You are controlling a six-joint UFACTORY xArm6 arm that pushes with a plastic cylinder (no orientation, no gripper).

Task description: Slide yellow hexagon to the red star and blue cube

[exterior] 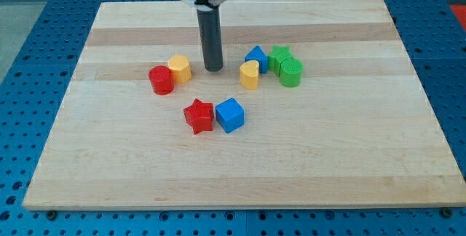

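Observation:
The yellow hexagon (179,68) sits left of centre on the wooden board, touching a red cylinder (161,80) on its lower left. The red star (199,116) and the blue cube (230,114) lie side by side, touching, below the middle of the board. My tip (213,68) rests on the board just right of the yellow hexagon, with a small gap between them, and above the red star and blue cube.
Right of my tip is a cluster: a yellow block with a rounded top (250,75), a blue triangular block (255,56), a green star (279,57) and a green cylinder (290,72). The board (109,163) lies on a blue perforated table.

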